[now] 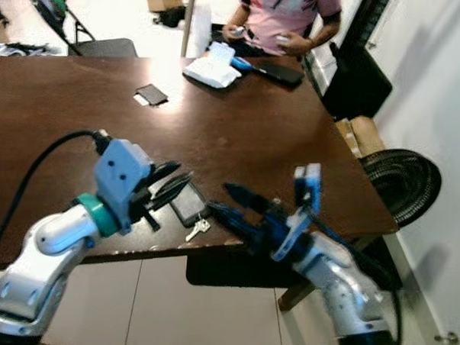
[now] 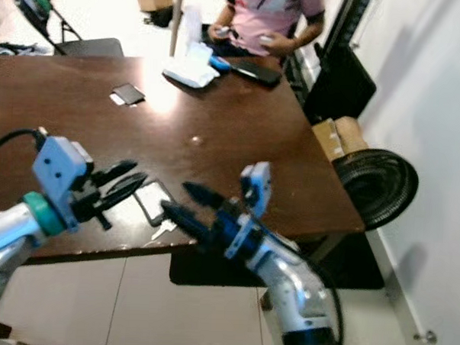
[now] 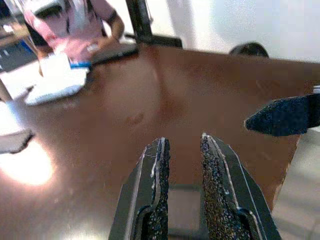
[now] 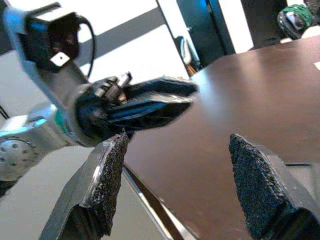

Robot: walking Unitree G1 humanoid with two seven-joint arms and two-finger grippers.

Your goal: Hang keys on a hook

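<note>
Keys lie flat at the near edge of the brown tabletop, the silver blade poking out toward the edge. They touch the near corner of a flat dark fob or card case that may belong to the same bunch; whether the two are joined cannot be told.

Left end effector hovers above the tabletop, just beside and slightly behind the fob, fingers pointing inward toward the robot's right. Its fingers are nearly pressed together, a narrow slit between the pads, holding nothing.

Right end effector comes in from the other side, fingers pointing toward the robot's left, spread wide with nothing between them. Its lower fingertip sits near the keys, just to their right.

Key relation: the keys lie between the two end effectors, below and slightly nearer the robot than the left fingertips, and just left of the right fingertips. Long axis of the fob-and-key bunch runs diagonally, from away-left to near-right.

Judgement: the right arm looks better placed, already open and close to the blade. The left would have to open and drop down first. No hook can be made out.

A seated person is at the far end of the tabletop, well apart.
</note>
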